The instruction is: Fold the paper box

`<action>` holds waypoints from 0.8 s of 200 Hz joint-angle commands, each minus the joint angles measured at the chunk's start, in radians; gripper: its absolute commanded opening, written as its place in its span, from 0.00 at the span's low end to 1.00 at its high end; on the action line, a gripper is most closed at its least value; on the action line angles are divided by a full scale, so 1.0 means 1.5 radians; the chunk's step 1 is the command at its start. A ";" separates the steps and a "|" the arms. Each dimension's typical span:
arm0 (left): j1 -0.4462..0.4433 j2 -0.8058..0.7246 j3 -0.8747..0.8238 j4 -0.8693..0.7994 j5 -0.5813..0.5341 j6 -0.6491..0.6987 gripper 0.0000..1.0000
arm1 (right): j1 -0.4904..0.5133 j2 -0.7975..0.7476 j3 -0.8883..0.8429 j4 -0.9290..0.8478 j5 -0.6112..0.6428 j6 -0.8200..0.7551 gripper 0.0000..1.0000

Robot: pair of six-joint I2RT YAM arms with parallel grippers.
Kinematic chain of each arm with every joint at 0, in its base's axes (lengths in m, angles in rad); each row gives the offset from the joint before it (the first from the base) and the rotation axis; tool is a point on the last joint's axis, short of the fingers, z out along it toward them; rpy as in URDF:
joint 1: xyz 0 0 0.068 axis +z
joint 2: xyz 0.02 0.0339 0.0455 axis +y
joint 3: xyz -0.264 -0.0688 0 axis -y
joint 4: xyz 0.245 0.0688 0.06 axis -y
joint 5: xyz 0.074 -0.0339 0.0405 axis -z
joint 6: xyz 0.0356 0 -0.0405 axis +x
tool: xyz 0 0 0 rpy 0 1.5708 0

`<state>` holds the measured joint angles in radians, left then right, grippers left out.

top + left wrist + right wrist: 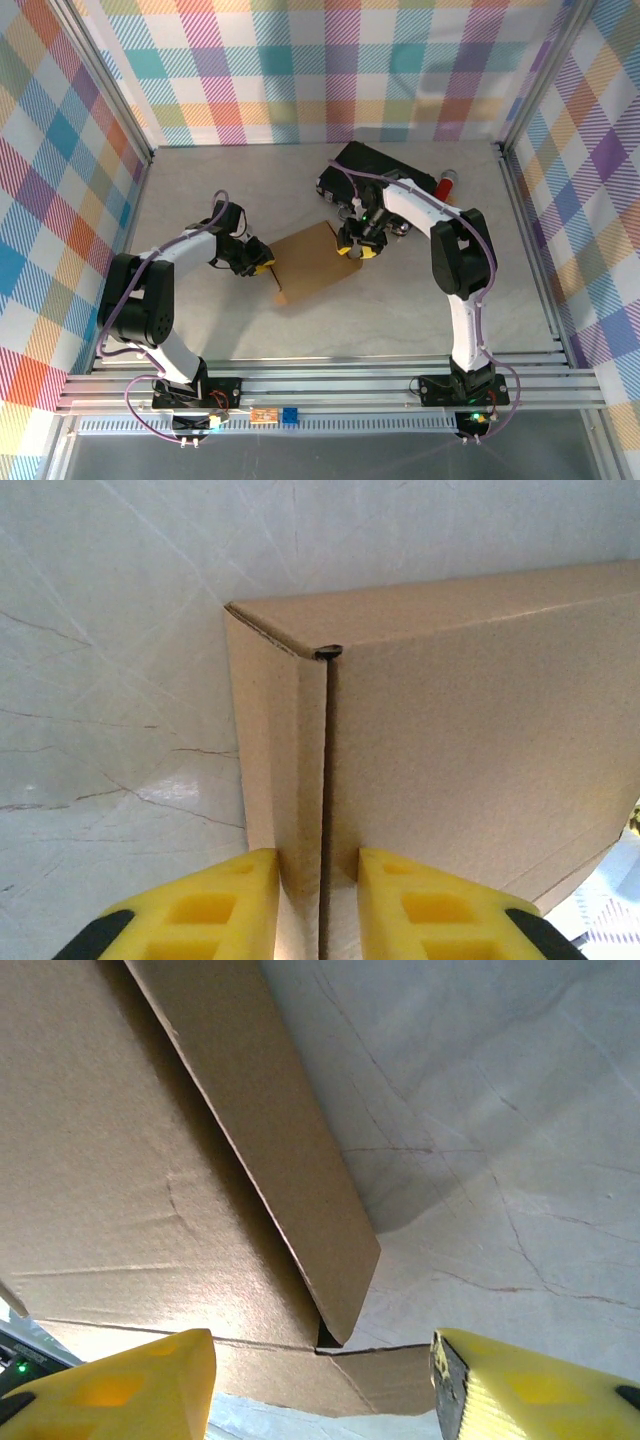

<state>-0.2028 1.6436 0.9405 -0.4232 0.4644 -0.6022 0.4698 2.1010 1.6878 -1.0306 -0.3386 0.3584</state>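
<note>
The paper box (312,262) is plain brown cardboard and lies flat mid-table, partly folded. My left gripper (262,262) is at its left edge. In the left wrist view the yellow fingers (230,900) stand close together, and the left gripper (320,880) is part open around the upright side wall of the paper box (460,730) beside a seam. My right gripper (357,246) is at the box's right edge. In the right wrist view the right gripper (325,1385) is open wide, and a loose flap (290,1160) and a corner of the paper box (120,1160) lie between its fingers, untouched.
A black hard case (385,175) sits behind the right gripper, with a red object (445,185) to its right. Bare grey tabletop (200,320) lies around the box. Aluminium frame rails (320,385) run along the near edge, and plaid walls enclose the cell.
</note>
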 commanded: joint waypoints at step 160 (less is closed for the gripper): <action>0.049 0.008 -0.066 -0.092 -0.081 0.142 0.00 | -0.044 0.038 -0.046 0.167 -0.252 -0.086 0.79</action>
<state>-0.1684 1.6245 0.9215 -0.4377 0.4671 -0.4416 0.3878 2.1139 1.6485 -0.8253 -0.6075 0.2562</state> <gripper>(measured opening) 0.038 0.793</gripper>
